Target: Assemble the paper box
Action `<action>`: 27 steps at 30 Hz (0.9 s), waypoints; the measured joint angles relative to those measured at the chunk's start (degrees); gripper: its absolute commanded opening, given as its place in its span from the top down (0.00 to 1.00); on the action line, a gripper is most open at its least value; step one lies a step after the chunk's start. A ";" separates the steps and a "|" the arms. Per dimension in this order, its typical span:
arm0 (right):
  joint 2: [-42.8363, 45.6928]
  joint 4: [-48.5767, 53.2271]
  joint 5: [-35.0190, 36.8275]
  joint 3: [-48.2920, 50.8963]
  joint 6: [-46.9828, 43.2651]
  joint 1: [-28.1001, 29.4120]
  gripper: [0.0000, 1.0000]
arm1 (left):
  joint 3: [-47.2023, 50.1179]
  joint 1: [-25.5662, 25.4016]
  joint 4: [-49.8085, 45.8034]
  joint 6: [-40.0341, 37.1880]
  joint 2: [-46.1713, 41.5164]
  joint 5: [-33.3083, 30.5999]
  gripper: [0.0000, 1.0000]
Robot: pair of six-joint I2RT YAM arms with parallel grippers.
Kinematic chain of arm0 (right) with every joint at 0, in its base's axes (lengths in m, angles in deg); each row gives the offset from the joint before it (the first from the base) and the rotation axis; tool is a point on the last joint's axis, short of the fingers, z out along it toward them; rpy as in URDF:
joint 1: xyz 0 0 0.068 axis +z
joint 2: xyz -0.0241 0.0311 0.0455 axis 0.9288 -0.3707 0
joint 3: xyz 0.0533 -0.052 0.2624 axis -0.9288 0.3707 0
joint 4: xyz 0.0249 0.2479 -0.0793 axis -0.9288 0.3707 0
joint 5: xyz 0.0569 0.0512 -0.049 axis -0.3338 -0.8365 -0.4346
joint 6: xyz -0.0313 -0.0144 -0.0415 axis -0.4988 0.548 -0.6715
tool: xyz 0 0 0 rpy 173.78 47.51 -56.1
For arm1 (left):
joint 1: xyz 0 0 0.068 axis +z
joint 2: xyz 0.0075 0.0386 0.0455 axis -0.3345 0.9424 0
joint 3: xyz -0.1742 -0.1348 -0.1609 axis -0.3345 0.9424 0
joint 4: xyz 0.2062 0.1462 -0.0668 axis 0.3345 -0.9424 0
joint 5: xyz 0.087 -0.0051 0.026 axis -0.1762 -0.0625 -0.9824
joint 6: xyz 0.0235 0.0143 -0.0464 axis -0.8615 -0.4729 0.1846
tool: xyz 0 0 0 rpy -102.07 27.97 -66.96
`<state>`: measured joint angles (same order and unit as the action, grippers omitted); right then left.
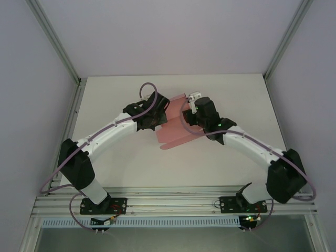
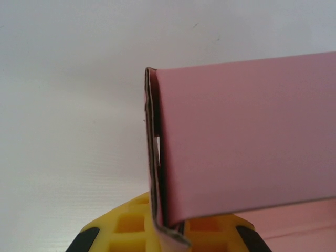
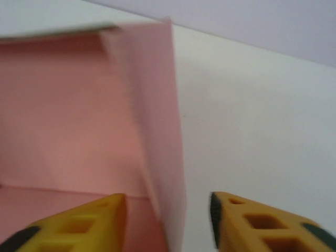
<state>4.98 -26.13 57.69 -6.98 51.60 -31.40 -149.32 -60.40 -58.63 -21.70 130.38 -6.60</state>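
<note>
Broadly, the white table (image 1: 131, 173) has one piece of work above its middle: the pink thin-card paper box (image 1: 176, 131), partly folded, held up between the two arms with its long axis running roughly from the near side to the far side. Both arms reach it about equally, one on each long edge. The left gripper (image 2: 168, 233) is clenched on a doubled fold at the card's left edge, the layers pinched between its yellow fingers (image 2: 131, 226). The right gripper (image 3: 168, 210) is let go, jaws partly apart, straddling the edge of a raised pink panel. That edge stands about midway between the fingers (image 3: 89, 220); whether it touches I cannot tell. Any coming fold likely turns on that upright panel.
</note>
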 measured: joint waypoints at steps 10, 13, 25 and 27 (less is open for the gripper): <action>17.00 3.54 -9.55 2.78 2.01 -1.14 0.00 | 0.81 0.07 3.17 -9.92 0.24 0.57 1.00; 22.51 5.38 -11.91 3.93 6.69 -5.62 0.00 | -1.27 1.16 2.78 -16.90 3.23 2.60 1.00; 27.80 18.38 -16.26 8.17 18.38 -17.88 0.00 | -23.19 2.89 -20.65 -60.72 26.03 16.92 1.00; 28.22 19.96 -16.17 8.35 18.71 -18.14 0.00 | -26.91 1.49 -24.41 -65.99 28.52 14.16 1.00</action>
<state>33.20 -6.17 41.51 1.37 70.31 -49.54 -176.23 -58.92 -83.04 -87.69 158.90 7.56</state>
